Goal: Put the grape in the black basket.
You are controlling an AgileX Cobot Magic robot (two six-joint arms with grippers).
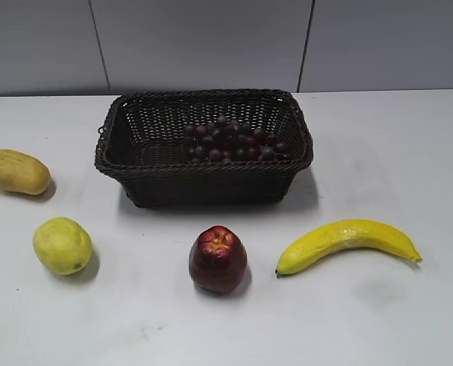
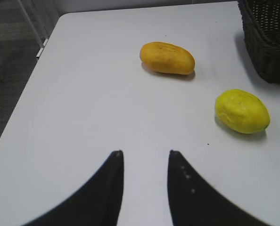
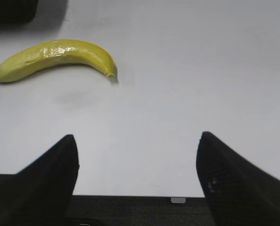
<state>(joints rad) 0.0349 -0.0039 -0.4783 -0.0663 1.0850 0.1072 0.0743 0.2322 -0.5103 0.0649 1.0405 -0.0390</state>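
Note:
The grape [image 1: 234, 142], a long bunch of small dark red-purple grapes, lies inside the black basket [image 1: 204, 177] at the back middle of the table, toward its right side. A corner of the basket shows in the left wrist view [image 2: 267, 42]. Neither gripper shows in the exterior view. My left gripper [image 2: 144, 153] is open and empty over bare table at the left. My right gripper [image 3: 137, 136] is wide open and empty near the table's front edge, right of the banana.
A yellow mango [image 1: 15, 171] [image 2: 167, 58] and a yellow-green lemon [image 1: 62, 245] [image 2: 242, 111] lie at the left. A red apple [image 1: 218, 259] stands in front of the basket. A banana [image 1: 347, 242] [image 3: 55, 57] lies at the right.

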